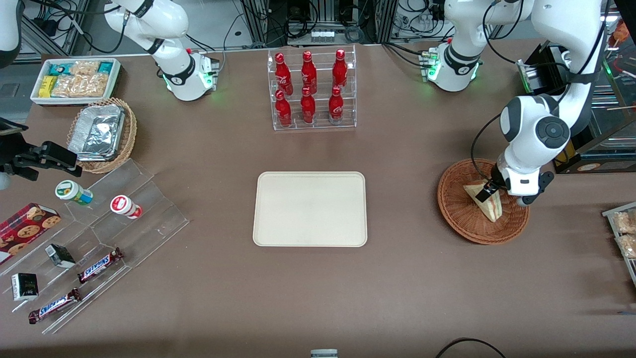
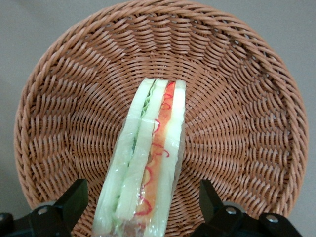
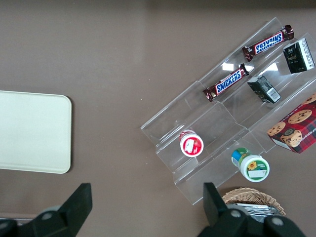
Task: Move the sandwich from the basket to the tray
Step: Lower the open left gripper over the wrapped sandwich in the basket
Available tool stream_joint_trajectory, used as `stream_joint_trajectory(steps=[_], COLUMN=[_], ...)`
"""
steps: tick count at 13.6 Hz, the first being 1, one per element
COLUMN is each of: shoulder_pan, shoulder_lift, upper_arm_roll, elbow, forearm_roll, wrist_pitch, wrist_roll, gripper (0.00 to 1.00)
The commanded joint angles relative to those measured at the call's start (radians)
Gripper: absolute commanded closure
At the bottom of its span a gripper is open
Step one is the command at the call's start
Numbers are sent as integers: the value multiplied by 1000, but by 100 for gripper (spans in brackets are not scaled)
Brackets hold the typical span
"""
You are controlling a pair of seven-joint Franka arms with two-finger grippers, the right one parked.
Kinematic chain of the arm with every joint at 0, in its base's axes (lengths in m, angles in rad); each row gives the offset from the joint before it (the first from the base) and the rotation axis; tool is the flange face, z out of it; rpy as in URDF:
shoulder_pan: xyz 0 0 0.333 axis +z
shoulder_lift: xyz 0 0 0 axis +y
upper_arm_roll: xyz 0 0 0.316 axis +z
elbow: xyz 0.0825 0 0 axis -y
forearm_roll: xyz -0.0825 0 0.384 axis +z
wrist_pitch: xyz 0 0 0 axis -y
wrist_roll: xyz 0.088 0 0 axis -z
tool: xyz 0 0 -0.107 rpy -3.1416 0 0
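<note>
My tool point(image 2: 142, 207), fingers spread above the sandwich point(image 2: 148, 163) in the basket point(image 2: 237, 74), could crush its soft bread or slip off the slick wrap.

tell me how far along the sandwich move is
Done so far: only the approach. The left arm's gripper is above the reddish-brown woven wicker basket, fingers open over the wrapped triangular white-bread sandwich, which lies there ungrasped. Left: lower, close, lift, carry and set it on the flat cream-beige rectangular tray, which holds nothing.
</note>
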Motion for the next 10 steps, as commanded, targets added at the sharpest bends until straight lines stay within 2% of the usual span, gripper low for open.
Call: stream_joint_trajectory(steps=[1,2,3,4,6,7,10], shoulder_pan=[-5,-5,-9,-19,-22,-23,-22], shoulder_lift=[11,11,10,9,-7,-27,-108], upper_arm_roll=[1,3,1,1,3,3,1], elbow=[-3,-6,-10,-14,-10,-2,30], forearm_roll=[11,12,15,15,15,22,110], wrist_pitch=[22,24,22,21,-18,-60,-221], wrist_roll=[-23,-23,-18,-18,-12,-9,2], gripper=[2,17,45,65,93,96,97])
